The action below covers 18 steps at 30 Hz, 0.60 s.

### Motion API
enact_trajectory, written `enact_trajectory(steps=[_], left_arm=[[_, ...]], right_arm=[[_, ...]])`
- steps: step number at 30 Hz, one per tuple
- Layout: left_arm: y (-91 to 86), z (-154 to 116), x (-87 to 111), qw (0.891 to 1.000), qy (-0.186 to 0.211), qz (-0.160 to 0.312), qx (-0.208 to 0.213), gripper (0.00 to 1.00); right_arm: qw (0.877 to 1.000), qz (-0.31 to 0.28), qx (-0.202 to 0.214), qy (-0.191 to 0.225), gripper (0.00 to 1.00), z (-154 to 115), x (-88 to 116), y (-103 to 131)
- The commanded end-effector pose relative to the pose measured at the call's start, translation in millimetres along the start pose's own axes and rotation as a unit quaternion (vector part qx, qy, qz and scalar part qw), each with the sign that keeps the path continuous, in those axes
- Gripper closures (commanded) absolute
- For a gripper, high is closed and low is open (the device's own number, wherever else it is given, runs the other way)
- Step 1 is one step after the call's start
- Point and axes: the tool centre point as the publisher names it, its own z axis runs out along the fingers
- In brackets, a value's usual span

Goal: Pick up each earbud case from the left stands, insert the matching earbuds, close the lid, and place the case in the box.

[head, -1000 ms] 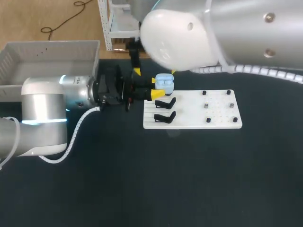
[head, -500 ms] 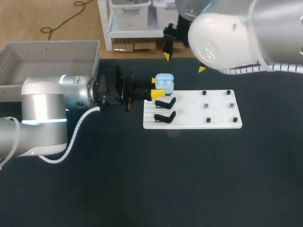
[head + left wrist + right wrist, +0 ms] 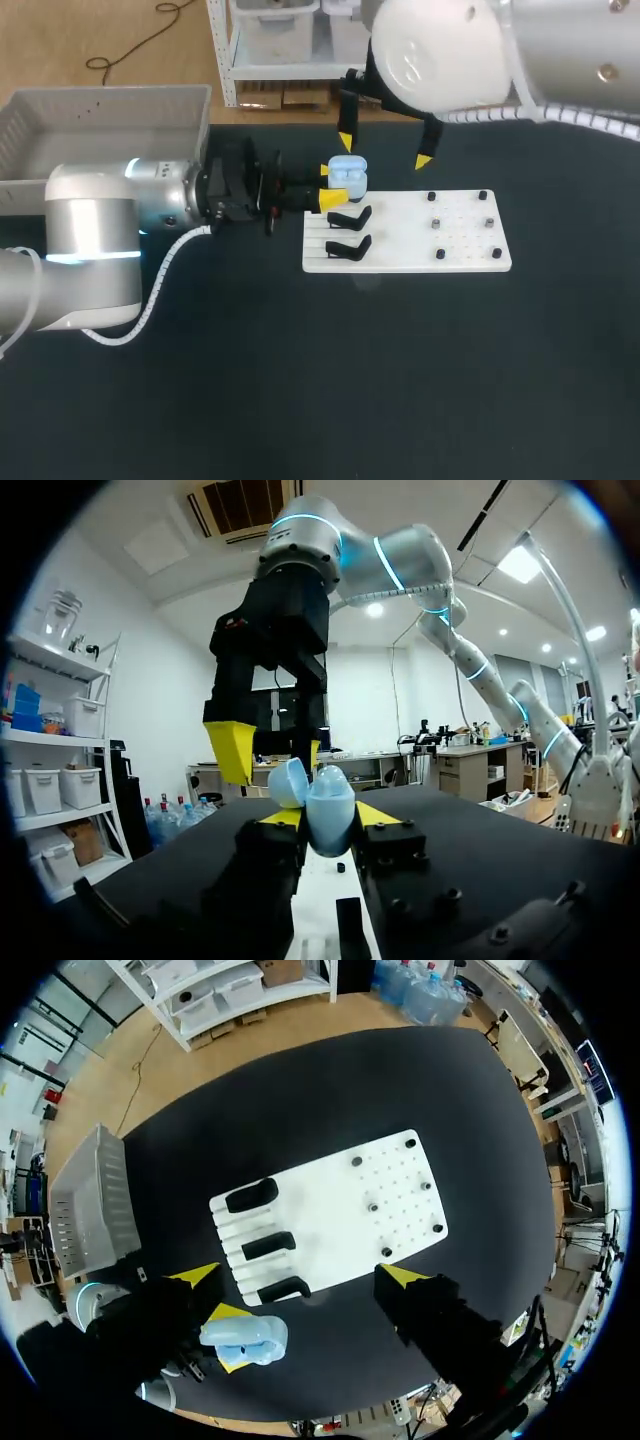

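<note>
Over the last second the right gripper (image 3: 385,150) swung clear, then came back close beside the pale blue plastic earbud case (image 3: 348,172), fingers spread wide and empty; closing the lid appeared to be next. The left gripper (image 3: 328,186) clamped the case at the white perforated board's (image 3: 460,250) far left corner, long axis upright, lid open, mouth upward.

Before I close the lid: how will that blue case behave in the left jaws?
The earbud case looks rounded and glossy, so probably slippery; it may twist in the left gripper. Its open lid seems thin, likely delicate.
</note>
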Motion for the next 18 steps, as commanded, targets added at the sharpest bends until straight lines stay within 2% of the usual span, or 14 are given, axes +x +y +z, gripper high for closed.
enact_trajectory(steps=[1,10,18], left_arm=[[-0.7,-0.1,0.0,1.000,0.000,0.001,-0.001,1.00],[-0.7,-0.1,0.0,1.000,0.000,0.001,-0.001,1.00],[-0.7,-0.1,0.0,1.000,0.000,0.001,-0.001,1.00]], right_arm=[[1.000,0.002,0.005,0.022,0.00,-1.7,1.5,-0.6],[0.998,0.004,0.013,0.055,0.00,3.2,16.4,-6.9],[0.998,0.000,0.016,0.061,0.00,3.0,30.9,-6.8]])
